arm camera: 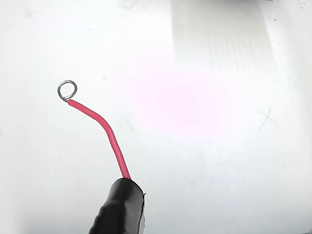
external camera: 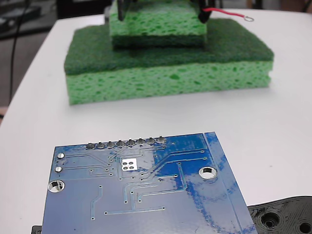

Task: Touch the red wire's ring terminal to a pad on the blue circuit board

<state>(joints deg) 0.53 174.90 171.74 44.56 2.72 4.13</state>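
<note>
The blue circuit board (external camera: 141,190) lies flat at the near edge of the white table (external camera: 287,122) in the fixed view, filling the 6 o'clock part of the picture, with a row of grey solder points along its far edge and a round mounting hole toward each side. The pad (external camera: 129,164), a small silvery square with four dark holes, sits just below that row, a little toward 9 o'clock from the board's middle. Well beyond the board, at 12 o'clock, stand two green sponges (external camera: 165,63), the smaller stacked on the larger. Above them, at the top edge, the red wire (external camera: 224,12) runs out of its black sleeve (external camera: 204,14) toward 3 o'clock and ends in the ring terminal (external camera: 248,19), which hangs over the far table, well apart from the board. In the wrist view the sleeve (arm camera: 119,207) enters at 6 o'clock and the wire (arm camera: 105,126) bends up toward 10 o'clock to the ring (arm camera: 67,90), over bare white table. A black plastic piece (external camera: 285,217) with holes lies at 5 o'clock beside the board. The gripper (external camera: 161,6) shows only as dark parts at the top edge (its fingers are cut off), so I cannot tell how far it is open or how it grips the wire.
</note>
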